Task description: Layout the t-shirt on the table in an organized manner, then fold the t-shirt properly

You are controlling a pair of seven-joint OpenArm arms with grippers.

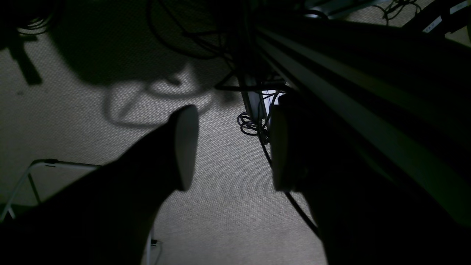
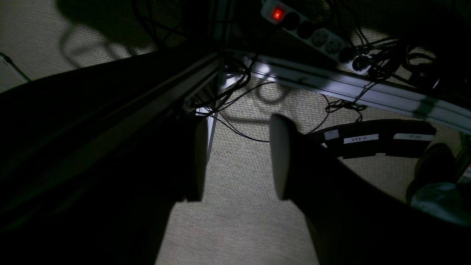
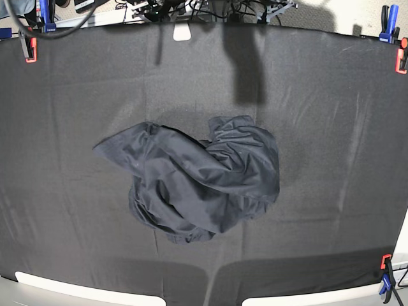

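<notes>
The t-shirt [image 3: 197, 182] lies crumpled in a dark heap near the middle of the table [image 3: 331, 127], with one corner sticking out to the left. Parts of both arms show at the top edge of the base view. In the left wrist view my left gripper [image 1: 232, 147] is open, with nothing between its pale pads [image 1: 186, 147]. It hangs over carpet beside the table's underside rail [image 1: 368, 121]. My right gripper [image 2: 240, 160] is open and empty too, its fingers [image 2: 279, 162] above the floor next to the table's frame [image 2: 110, 129].
Red and blue clamps [image 3: 29, 48] hold the black cloth at the corners. Below the table are a power strip with a lit red switch [image 2: 305, 29], tangled cables [image 2: 239, 92], a cable coil [image 1: 250, 125] and a thin white metal frame [image 1: 22, 180].
</notes>
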